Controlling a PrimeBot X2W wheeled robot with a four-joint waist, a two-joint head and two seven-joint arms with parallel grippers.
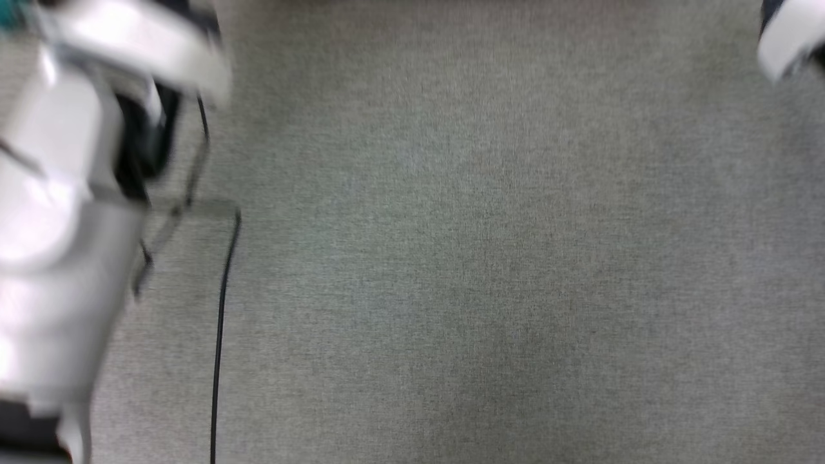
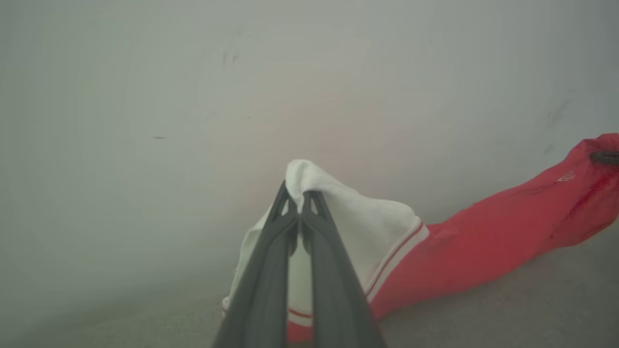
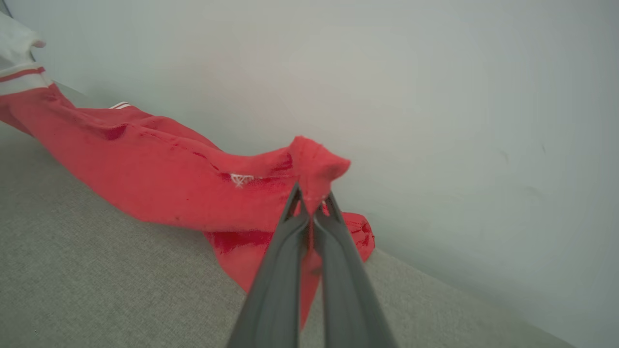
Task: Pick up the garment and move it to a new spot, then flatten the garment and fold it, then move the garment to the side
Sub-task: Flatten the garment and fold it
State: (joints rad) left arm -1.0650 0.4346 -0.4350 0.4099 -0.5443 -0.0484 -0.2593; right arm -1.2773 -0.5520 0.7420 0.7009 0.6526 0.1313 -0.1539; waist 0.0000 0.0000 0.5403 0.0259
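Two grippers share the shirt. The left gripper [image 2: 301, 195] has its fingers [image 2: 261, 290] pinched shut on the tip of a white sleeve [image 2: 358, 217]. The right gripper [image 3: 312, 200] is clamped the same way on a bunched corner of red cloth. Between them the garment [image 3: 169, 183] hangs as a loose, sagging band in front of a pale wall [image 3: 435, 96]. Its lower folds droop toward the grey surface [image 1: 483, 258] below. Whether they touch it I cannot tell.

The shirt looks light and thoroughly limp. It creases at each pinch and slumps in the middle, so it should follow the arms with little resistance but keep no shape of its own. Thin knit like this could slip out of a narrow pinch if tugged sharply. A sleeve tip is also a poor handle for spreading the body flat. For flattening, I would judge the shoulders or the two hem corners to be better places to hold, with the cloth drawn gently taut before it is laid down.

Little else is around. The head view is blurred. A black cable [image 1: 222, 309] runs down the surface beside the pale left arm [image 1: 58, 258], and the right forearm [image 1: 786, 38] sits at the far corner. The cable is the one thing that trailing cloth might catch on, and the wall close behind leaves little room on that side.
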